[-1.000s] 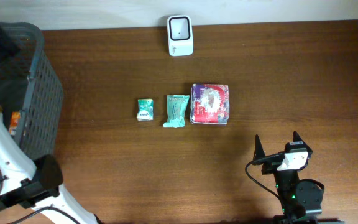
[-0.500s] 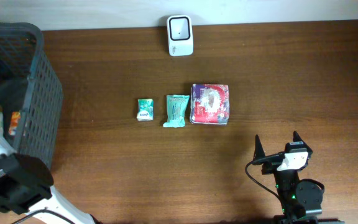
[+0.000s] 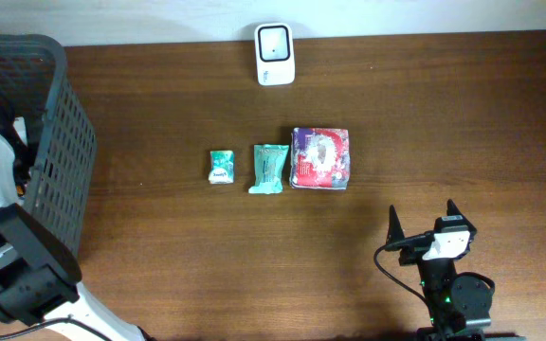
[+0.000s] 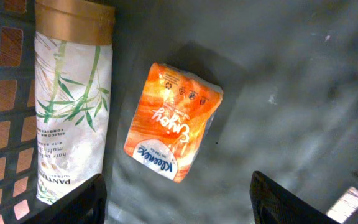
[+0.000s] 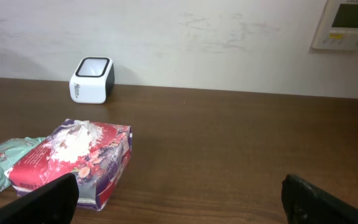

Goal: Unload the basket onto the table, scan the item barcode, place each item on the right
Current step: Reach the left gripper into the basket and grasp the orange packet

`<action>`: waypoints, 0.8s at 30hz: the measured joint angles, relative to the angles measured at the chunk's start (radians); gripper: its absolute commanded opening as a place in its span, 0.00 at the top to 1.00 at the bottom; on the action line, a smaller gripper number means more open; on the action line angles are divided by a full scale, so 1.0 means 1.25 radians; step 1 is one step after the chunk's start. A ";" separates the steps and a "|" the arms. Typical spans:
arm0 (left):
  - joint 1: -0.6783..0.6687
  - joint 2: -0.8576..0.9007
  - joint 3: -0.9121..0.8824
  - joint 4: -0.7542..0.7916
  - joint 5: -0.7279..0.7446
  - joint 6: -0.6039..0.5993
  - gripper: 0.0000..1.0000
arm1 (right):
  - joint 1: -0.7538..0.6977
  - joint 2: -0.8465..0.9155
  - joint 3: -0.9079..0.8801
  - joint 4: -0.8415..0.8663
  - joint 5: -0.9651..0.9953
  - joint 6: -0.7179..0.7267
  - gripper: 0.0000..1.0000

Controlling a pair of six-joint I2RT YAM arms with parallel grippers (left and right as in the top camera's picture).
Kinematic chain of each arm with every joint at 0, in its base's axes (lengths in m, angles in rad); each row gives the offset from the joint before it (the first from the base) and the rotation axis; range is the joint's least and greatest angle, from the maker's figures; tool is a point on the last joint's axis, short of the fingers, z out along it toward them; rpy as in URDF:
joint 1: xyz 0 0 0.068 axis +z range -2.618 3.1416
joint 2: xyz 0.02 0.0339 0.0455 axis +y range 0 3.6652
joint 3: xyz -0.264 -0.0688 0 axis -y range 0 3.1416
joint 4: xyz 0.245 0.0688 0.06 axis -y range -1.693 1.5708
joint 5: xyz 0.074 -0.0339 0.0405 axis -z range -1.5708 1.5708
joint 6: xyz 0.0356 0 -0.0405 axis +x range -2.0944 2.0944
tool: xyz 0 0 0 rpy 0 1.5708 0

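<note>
Left gripper hangs inside the basket at the frame's left, fingers spread and empty, directly above the orange tissue pack lying on the basket floor. Right gripper sits lower right, jaws wide, holding nothing.

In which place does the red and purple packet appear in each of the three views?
Overhead: the red and purple packet lies just right of centre.
Left wrist: not in it.
Right wrist: lower left.
Shared landmark: the white scanner by the wall, seen in overhead and in right wrist.
</note>
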 measured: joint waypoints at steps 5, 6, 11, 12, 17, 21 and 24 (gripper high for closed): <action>0.000 0.000 -0.053 0.071 -0.017 0.029 0.31 | 0.000 0.000 0.000 0.000 0.000 0.000 0.01; 0.000 0.000 -0.074 0.090 -0.017 0.039 0.34 | 0.000 0.000 0.000 0.000 0.000 0.000 0.01; 0.000 0.000 -0.156 0.203 -0.020 0.097 0.43 | 0.000 0.000 0.000 0.000 0.000 -0.001 0.01; 0.000 0.000 -0.164 0.218 -0.020 0.105 0.45 | 0.000 0.000 0.000 0.000 0.000 -0.001 0.01; 0.000 -0.001 -0.170 0.256 -0.020 0.117 0.51 | 0.000 0.000 0.000 0.000 0.000 0.000 0.01; 0.000 -0.001 -0.171 0.258 -0.020 0.117 0.51 | 0.000 0.000 0.000 0.000 0.000 0.000 0.01; 0.000 -0.002 -0.186 0.264 -0.020 0.117 0.50 | 0.000 0.000 0.000 0.000 0.000 0.000 0.01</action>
